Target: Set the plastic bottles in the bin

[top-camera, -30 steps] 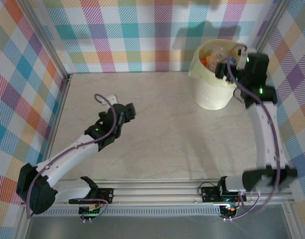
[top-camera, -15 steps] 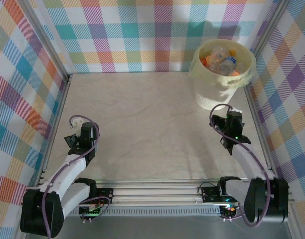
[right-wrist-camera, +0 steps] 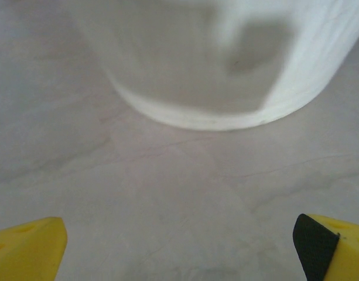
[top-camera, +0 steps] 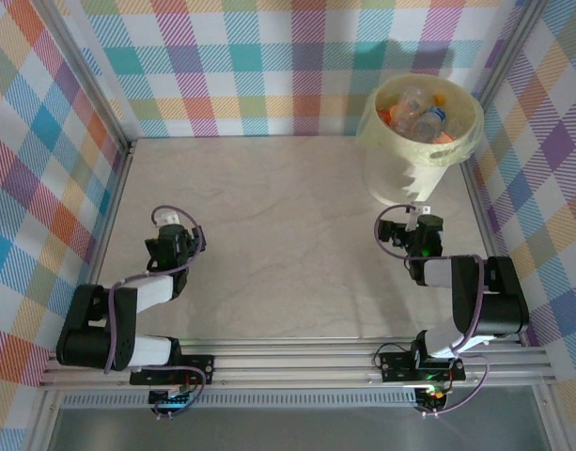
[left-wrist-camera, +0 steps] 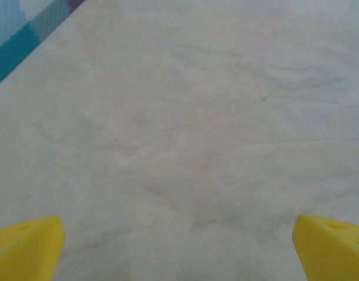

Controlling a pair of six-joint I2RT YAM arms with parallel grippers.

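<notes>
Several plastic bottles (top-camera: 421,111) with orange, blue and white parts lie piled inside the cream-white bin (top-camera: 400,174) at the far right of the table. Its pale yellow bag folds over the rim. My right gripper (top-camera: 412,225) sits low over the table just in front of the bin, open and holding nothing; its yellow fingertips (right-wrist-camera: 28,248) stand wide apart with the bin wall (right-wrist-camera: 214,70) straight ahead. My left gripper (top-camera: 172,235) is folded back near the left side, open too, its yellow fingertips (left-wrist-camera: 26,252) wide apart over bare table.
The marble-patterned table (top-camera: 278,235) is ringed by checkered walls and aluminium posts (top-camera: 114,178). A metal rail (top-camera: 297,362) with both arm bases runs along the near edge.
Both arms have pulled back from their reach and folded down near their bases. The right gripper left the bin's rim and now sits low before the bin.
</notes>
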